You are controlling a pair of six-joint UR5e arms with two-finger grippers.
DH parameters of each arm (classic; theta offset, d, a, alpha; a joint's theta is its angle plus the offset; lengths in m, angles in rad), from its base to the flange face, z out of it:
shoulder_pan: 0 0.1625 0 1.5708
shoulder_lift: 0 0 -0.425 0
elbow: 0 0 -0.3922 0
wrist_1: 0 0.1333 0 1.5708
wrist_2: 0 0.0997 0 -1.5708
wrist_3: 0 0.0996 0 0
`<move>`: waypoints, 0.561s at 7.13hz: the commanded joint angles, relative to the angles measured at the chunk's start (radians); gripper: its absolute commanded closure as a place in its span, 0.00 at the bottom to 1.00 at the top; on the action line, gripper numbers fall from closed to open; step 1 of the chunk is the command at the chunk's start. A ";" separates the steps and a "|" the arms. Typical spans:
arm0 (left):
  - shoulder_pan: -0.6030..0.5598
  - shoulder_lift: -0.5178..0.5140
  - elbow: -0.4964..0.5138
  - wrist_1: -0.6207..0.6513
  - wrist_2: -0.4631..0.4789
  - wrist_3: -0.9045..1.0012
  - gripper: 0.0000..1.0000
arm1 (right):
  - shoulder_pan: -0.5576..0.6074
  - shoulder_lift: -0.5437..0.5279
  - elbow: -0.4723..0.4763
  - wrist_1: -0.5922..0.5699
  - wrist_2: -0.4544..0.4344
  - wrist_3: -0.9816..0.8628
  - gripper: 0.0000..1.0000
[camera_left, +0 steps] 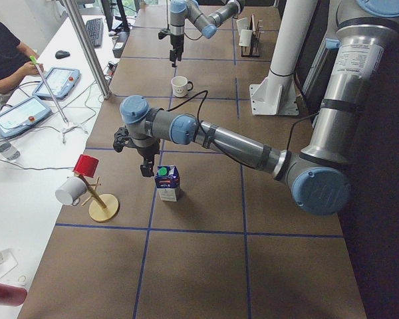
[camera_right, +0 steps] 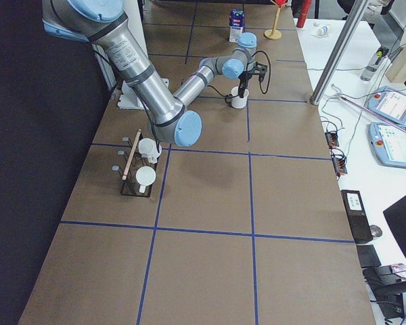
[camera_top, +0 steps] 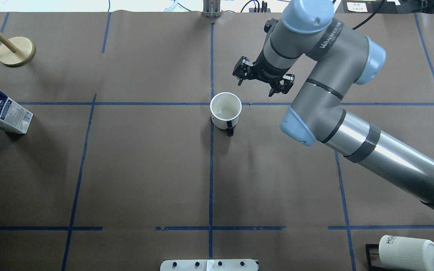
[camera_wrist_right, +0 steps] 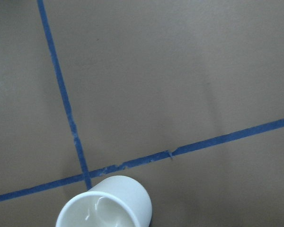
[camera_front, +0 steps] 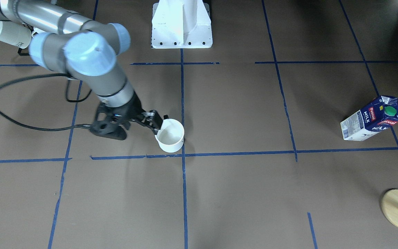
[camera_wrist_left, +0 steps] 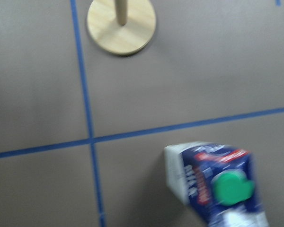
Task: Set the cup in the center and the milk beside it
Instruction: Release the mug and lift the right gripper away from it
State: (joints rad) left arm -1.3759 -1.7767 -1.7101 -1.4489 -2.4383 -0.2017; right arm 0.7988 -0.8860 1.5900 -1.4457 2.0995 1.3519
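Observation:
The cup [camera_top: 225, 111], a smooth white mug with a dark handle, stands upright on the center [camera_top: 211, 104], just right of the blue tape crossing. It also shows in the front view [camera_front: 170, 135] and at the bottom of the right wrist view [camera_wrist_right: 106, 205]. My right gripper [camera_front: 160, 122] hangs above and just beside the cup, apart from it, jaws spread and empty. The milk [camera_top: 2, 113] stands at the table's left edge. My left gripper [camera_left: 146, 169] hovers beside its green cap [camera_wrist_left: 233, 187]. That gripper is open.
A wooden mug tree [camera_top: 16, 51] stands beyond the milk, with a red cup [camera_left: 86, 165] and a white mug on its pegs. A rack with ribbed white mugs [camera_top: 409, 253] sits at the near right. The robot's white base [camera_front: 181, 24] stands on the near side of the center.

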 commanded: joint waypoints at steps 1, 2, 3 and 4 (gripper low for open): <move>0.049 0.014 0.012 -0.005 0.002 -0.030 0.00 | 0.025 -0.057 0.033 0.002 0.014 -0.054 0.00; 0.050 0.020 0.018 -0.019 0.001 -0.036 0.00 | 0.025 -0.059 0.033 0.004 0.014 -0.054 0.00; 0.073 0.020 0.023 -0.019 0.002 -0.036 0.00 | 0.022 -0.060 0.031 0.004 0.014 -0.054 0.00; 0.075 0.020 0.032 -0.019 0.021 -0.036 0.00 | 0.022 -0.060 0.031 0.004 0.014 -0.054 0.00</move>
State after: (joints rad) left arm -1.3101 -1.7577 -1.6875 -1.4663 -2.4316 -0.2368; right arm 0.8214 -0.9451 1.6214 -1.4422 2.1137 1.2991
